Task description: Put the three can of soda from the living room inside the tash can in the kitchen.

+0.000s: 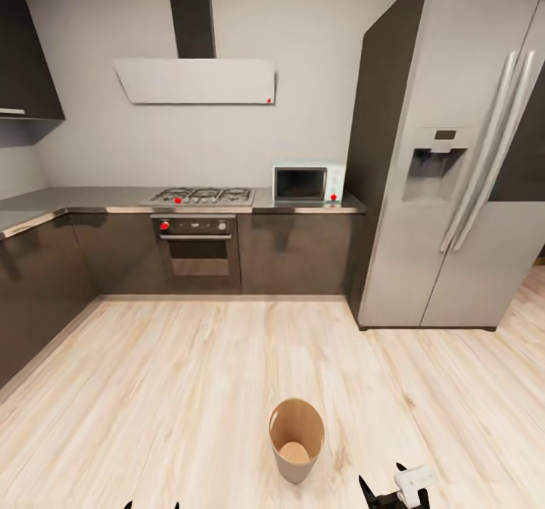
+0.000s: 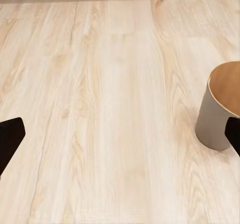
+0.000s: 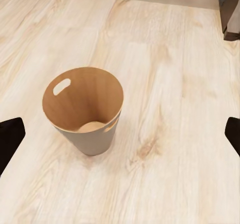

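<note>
I am in the kitchen, and the tash can [image 1: 296, 439] stands upright on the light wood floor just ahead of me. It is a small tapered bin, brown inside and grey-beige outside, with a slot handle. In the right wrist view the tash can [image 3: 85, 111] sits below and ahead of my right gripper [image 3: 120, 136], and nothing lies inside it. My right gripper [image 1: 382, 480] is open and holds nothing. My left gripper [image 2: 120, 139] is open too, over bare floor, with the tash can [image 2: 220, 111] off to one side. The cans of soda are out of view.
Dark cabinets [image 1: 45, 282] line the left and back walls, with a gas hob [image 1: 200, 195], an oven [image 1: 195, 248] and a pale microwave [image 1: 308, 182]. A large steel fridge [image 1: 454, 191] stands at the right. Wood floor [image 1: 189, 388] stretches between the units and me.
</note>
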